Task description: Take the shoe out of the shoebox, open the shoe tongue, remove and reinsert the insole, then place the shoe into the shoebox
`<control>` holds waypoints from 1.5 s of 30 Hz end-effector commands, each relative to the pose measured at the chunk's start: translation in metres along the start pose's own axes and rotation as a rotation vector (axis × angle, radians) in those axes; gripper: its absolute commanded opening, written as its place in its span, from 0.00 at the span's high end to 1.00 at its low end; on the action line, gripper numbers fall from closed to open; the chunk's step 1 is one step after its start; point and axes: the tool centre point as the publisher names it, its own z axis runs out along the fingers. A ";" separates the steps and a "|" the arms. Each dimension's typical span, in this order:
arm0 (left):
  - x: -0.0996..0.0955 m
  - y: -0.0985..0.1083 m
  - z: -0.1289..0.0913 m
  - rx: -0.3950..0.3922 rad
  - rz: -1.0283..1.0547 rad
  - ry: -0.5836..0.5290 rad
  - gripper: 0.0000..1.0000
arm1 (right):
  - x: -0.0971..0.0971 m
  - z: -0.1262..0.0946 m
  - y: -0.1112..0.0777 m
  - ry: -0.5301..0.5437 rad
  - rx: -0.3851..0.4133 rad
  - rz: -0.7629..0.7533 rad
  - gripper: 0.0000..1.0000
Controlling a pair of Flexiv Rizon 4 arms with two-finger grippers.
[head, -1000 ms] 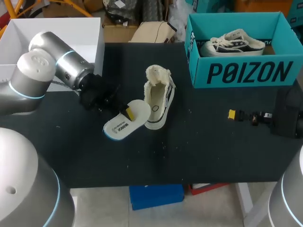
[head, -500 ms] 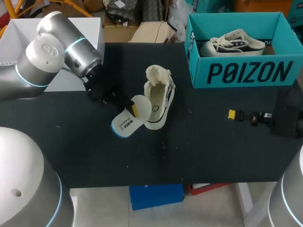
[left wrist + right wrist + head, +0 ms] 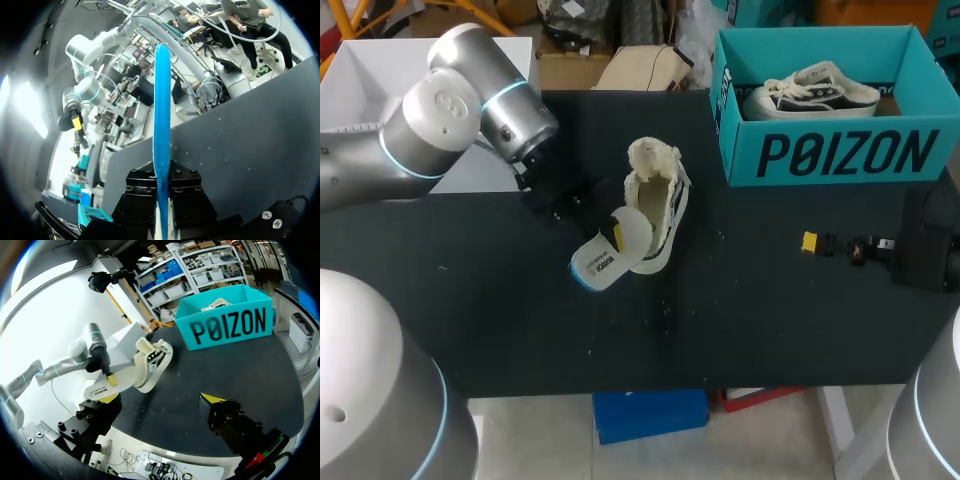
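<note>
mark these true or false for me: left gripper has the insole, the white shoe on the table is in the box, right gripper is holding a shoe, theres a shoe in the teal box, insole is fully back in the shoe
1. The left gripper is shut on the insole. True.
2. The white shoe lies in the shoebox. False: it lies on the table, outside the box.
3. The right gripper holds a shoe. False: it is open and empty, apart from both shoes.
4. A second shoe sits in the teal shoebox. True.
5. The insole is fully inside the white shoe. False: most of it sticks out beside the shoe.
</note>
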 end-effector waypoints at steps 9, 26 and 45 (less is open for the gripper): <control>-0.002 0.034 0.003 0.054 -0.019 0.011 1.00 | 0.000 -0.001 -0.001 0.002 -0.001 0.000 0.00; -0.005 0.079 0.004 0.014 -0.043 0.091 1.00 | 0.000 -0.001 -0.001 0.002 -0.001 0.000 0.00; -0.008 0.108 0.005 -0.078 -0.053 0.093 0.65 | 0.000 -0.001 -0.001 0.002 -0.001 0.000 0.00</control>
